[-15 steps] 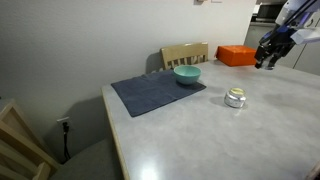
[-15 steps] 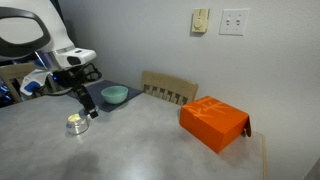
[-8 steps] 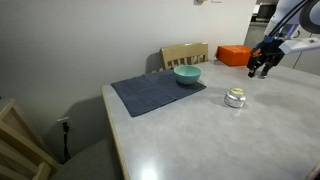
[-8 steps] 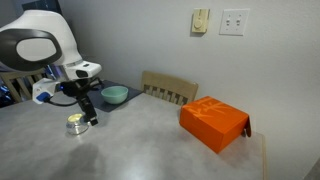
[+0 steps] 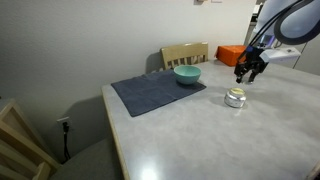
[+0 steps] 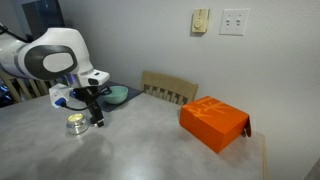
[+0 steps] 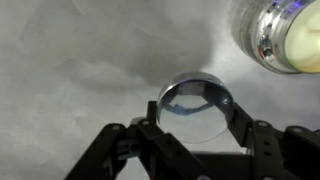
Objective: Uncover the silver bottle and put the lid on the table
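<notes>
The silver bottle (image 5: 235, 97) stands open on the pale grey table (image 5: 200, 140), with a yellowish inside in the wrist view (image 7: 282, 35). It also shows in an exterior view (image 6: 75, 124). My gripper (image 7: 196, 114) is shut on the lid (image 7: 197, 104), a round shiny cap held between both fingers over the table top. In both exterior views the gripper (image 5: 245, 73) (image 6: 97, 119) is low, close beside the bottle and apart from it.
A teal bowl (image 5: 187, 74) sits on a dark blue-grey mat (image 5: 150, 92). An orange box (image 5: 233, 55) (image 6: 212, 122) lies on the table. A wooden chair (image 5: 185, 53) stands against the wall behind the table.
The arm has moved with the lid lower and closer to the silver bottle. The bottle has not moved.
</notes>
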